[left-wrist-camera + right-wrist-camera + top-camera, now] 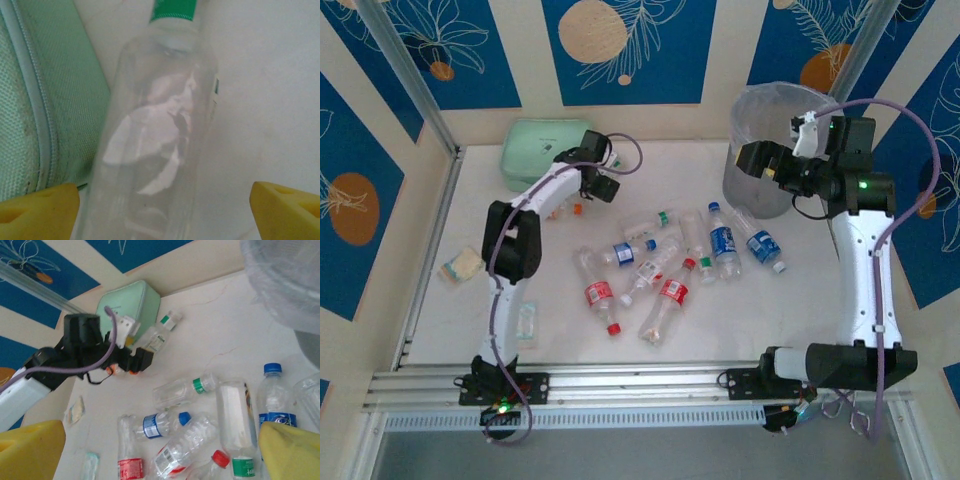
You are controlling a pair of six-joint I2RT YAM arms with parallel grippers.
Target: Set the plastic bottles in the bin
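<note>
A clear plastic bottle (pixel 160 125) with a green label lies on the white table beside the mint pouch. My left gripper (pixel 165 210) stands open astride it, yellow fingertips (pixel 45 205) on either side, not pressing it. From above, the left gripper (pixel 603 170) is at the back left. Several more plastic bottles lie mid-table, among them a red-labelled one (pixel 598 292) and a blue-labelled one (pixel 723 240). The bin (pixel 760 92) stands at the back right. My right gripper (pixel 748 160) hangs open beside it, holding nothing; its wrist view looks down on the bottles (pixel 165 425).
The mint green zip pouch (pixel 535 150) lies against the back wall, touching the left gripper's bottle. Small flat packets (pixel 461 265) (pixel 526 325) lie at the left. A metal rail (pixel 640 385) runs along the near edge. Walls close in the table.
</note>
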